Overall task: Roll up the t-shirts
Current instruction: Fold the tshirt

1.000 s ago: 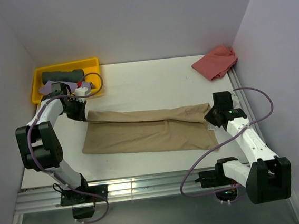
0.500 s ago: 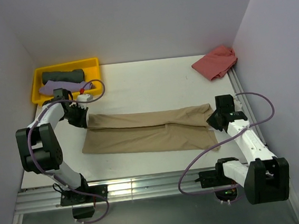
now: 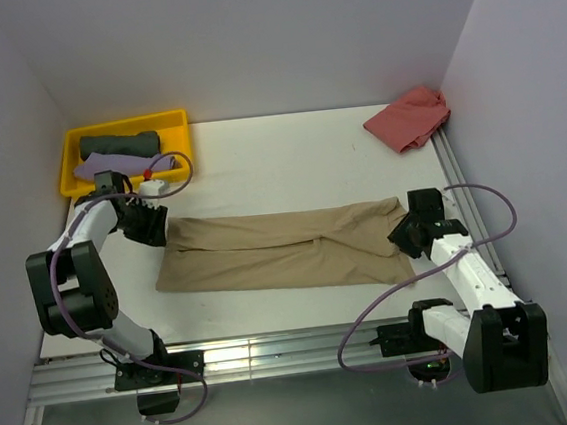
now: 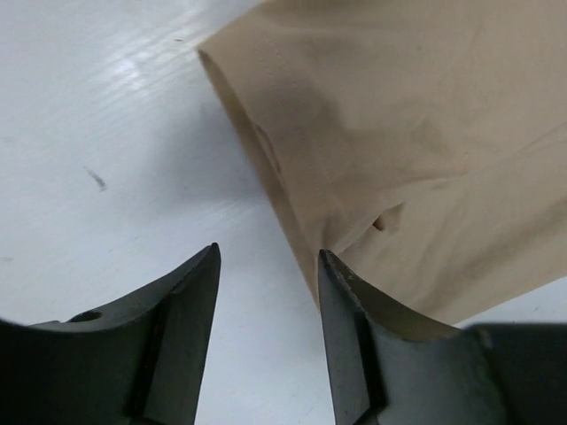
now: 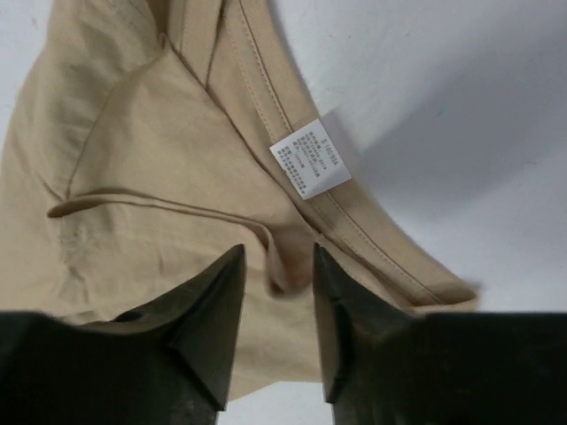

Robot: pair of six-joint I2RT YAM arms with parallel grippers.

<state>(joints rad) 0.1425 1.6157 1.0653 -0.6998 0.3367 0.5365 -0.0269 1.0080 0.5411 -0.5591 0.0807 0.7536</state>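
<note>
Top external view: the tan-beige t-shirt (image 3: 287,247) lies as a long folded band across the middle of the white table (image 3: 279,163), with the left gripper (image 3: 150,224) at its left end and the right gripper (image 3: 407,233) at its collar end. A dark green roll (image 3: 118,144) and a lavender one (image 3: 108,167) sit in the yellow bin (image 3: 177,132); the salmon-pink t-shirt (image 3: 410,117) is heaped in the far right corner. The step in hand appears to be dressing the band before rolling. The next move probably calls for a firm pinch on one end's edge, then turning it over along the band without skewing the folds. Left wrist view: the left gripper (image 4: 267,266) has its jaws well apart over bare table, one finger (image 4: 354,328) against the folded edge, holding nothing. Right wrist view: the right gripper (image 5: 276,261) has its jaws narrowly apart, straddling a raised ridge of cloth just below the white tag (image 5: 310,158); no clamping is evident.
</note>
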